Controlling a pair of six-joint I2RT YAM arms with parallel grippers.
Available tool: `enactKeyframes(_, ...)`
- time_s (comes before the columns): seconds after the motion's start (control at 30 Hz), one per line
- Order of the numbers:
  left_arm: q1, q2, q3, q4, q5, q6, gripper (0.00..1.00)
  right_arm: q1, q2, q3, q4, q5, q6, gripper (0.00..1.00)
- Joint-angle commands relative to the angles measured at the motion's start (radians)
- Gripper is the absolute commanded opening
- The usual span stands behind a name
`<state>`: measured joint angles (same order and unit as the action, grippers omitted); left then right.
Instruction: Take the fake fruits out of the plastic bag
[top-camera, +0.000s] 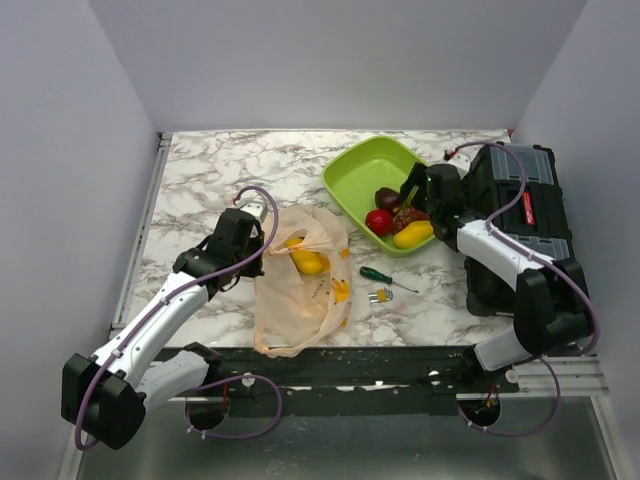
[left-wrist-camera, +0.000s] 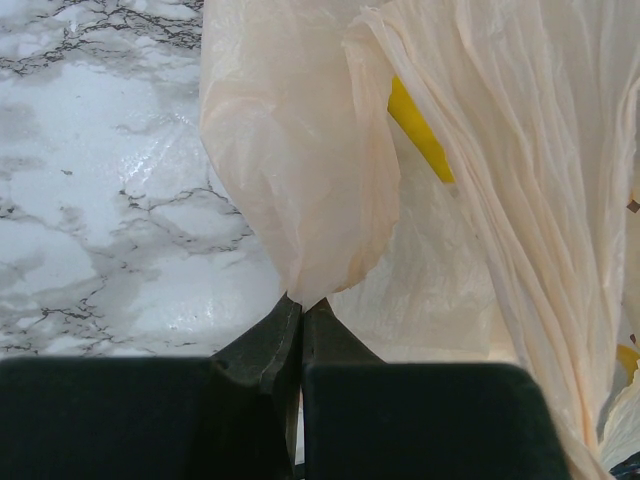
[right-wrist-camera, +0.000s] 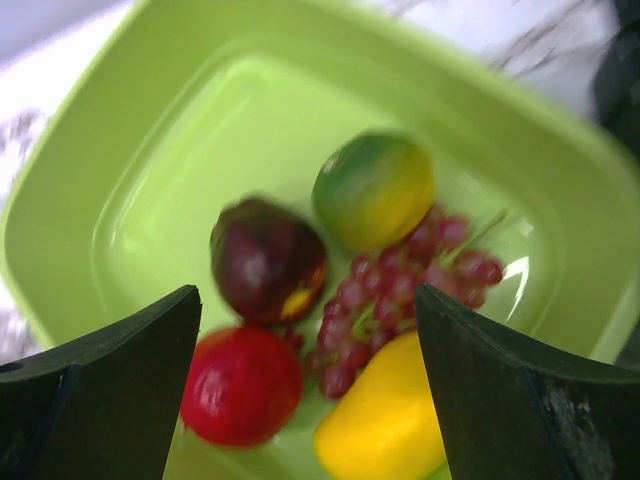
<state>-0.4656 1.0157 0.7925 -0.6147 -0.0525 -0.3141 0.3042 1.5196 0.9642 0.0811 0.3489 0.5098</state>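
While the left gripper (left-wrist-camera: 302, 312) is clamping a fold of the plastic bag (left-wrist-camera: 300, 150) at the bag's 10 o'clock edge, fingers pressed together on the film and lifting the mouth, the right gripper (right-wrist-camera: 305, 310) is hovering over the green tray (top-camera: 365, 170) at the table's (top-camera: 200, 170) 1 o'clock. Its jaws are standing wide apart with nothing between them.

Five fake fruits are lying in the tray beneath it: a plum (right-wrist-camera: 268, 258), a red apple (right-wrist-camera: 240, 385) at the plum's 7 o'clock, grapes (right-wrist-camera: 400, 290), a green-yellow fruit (right-wrist-camera: 373, 190) and a yellow piece (right-wrist-camera: 385, 425).

The bag is sprawling at the table's 7 o'clock. A yellow fruit (top-camera: 308, 261) is showing in its mouth, and an orange piece (top-camera: 341, 291) is sitting at that fruit's 4 o'clock, under the film.

Judging by this, the drop-off into the tray is finishing and the bag is not yet emptied. The next move is calling for the right arm to travel toward 8 o'clock, passing over the screwdriver (top-camera: 388, 279) between tray and bag. It should then enter the raised mouth with jaws spread and close on the yellow fruit without snagging plastic.
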Motion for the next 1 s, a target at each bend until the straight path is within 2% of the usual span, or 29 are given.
enactKeyframes(0.0, 0.005, -0.012, 0.001, 0.01, 0.014, 0.0, 0.0, 0.097, -0.046, -0.09, -0.005, -0.18, 0.015, 0.88)
enactKeyframes(0.13, 0.005, -0.014, 0.002, 0.007, 0.019, -0.002, 0.0, 0.258, -0.127, -0.162, 0.005, -0.144, -0.017, 0.88)
enactKeyframes(0.23, 0.006, -0.017, 0.0, 0.012, 0.017, -0.002, 0.0, 0.343, -0.197, -0.231, 0.037, -0.17, -0.023, 0.87)
enactKeyframes(0.43, 0.006, -0.016, 0.004, 0.011, 0.025, -0.003, 0.0, 0.48, -0.404, -0.456, 0.295, -0.38, -0.024, 0.75)
enactKeyframes(0.57, 0.007, -0.013, 0.004, 0.012, 0.025, -0.003, 0.0, 0.59, -0.476, -0.47, 0.35, -0.408, -0.088, 0.74)
enactKeyframes(0.7, 0.01, -0.006, 0.006, 0.009, 0.029, -0.003, 0.0, 0.676, -0.409, -0.396, 0.381, -0.438, -0.127, 0.68)
enactKeyframes(0.83, 0.012, -0.003, 0.008, 0.006, 0.029, -0.002, 0.0, 0.724, -0.227, -0.308, 0.422, -0.471, -0.128, 0.61)
enactKeyframes(0.97, 0.013, -0.009, 0.002, 0.007, 0.016, 0.0, 0.0, 0.755, -0.054, -0.209, 0.394, -0.398, -0.106, 0.49)
